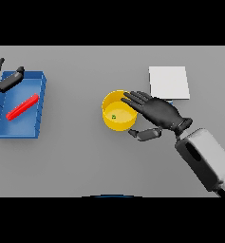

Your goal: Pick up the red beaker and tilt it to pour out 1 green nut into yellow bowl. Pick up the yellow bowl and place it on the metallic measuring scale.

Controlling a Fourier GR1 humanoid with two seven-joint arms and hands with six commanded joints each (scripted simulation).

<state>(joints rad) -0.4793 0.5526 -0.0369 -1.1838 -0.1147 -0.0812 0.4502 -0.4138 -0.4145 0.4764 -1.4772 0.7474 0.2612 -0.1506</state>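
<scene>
Yellow bowl [117, 113] near mid-table, a small green nut [114, 116] lying inside on its floor. Right hand [159, 112] just right of the bowl and over its right rim: fingers [135, 98] stretched almost straight across the rim's upper right part, thumb [146, 134] reaching under toward the bowl's lower right wall. Hand spread wide, not yet closed round the bowl; contact between fingers and rim likely but not certain from this angle, and thumb tip just beside the wall, touching or not cannot be told. White and grey forearm [206, 159] running off to the lower right of the bowl. Scale [168, 82], a pale square plate, up and right of the bowl, close behind the right hand, its lower edge partly hidden by the hand's back. Blue tray [41, 102] well left of the bowl, near the table's left edge, with a red beaker [22, 107] lying on its side inside, slanted from lower left to upper right. Left hand [5, 79] far left of the bowl, above the tray's upper left corner, fingers relaxed and apart, holding nothing. Bare grey table [85, 161] between tray and bowl. Nothing standing between bowl and scale save the right hand itself.
</scene>
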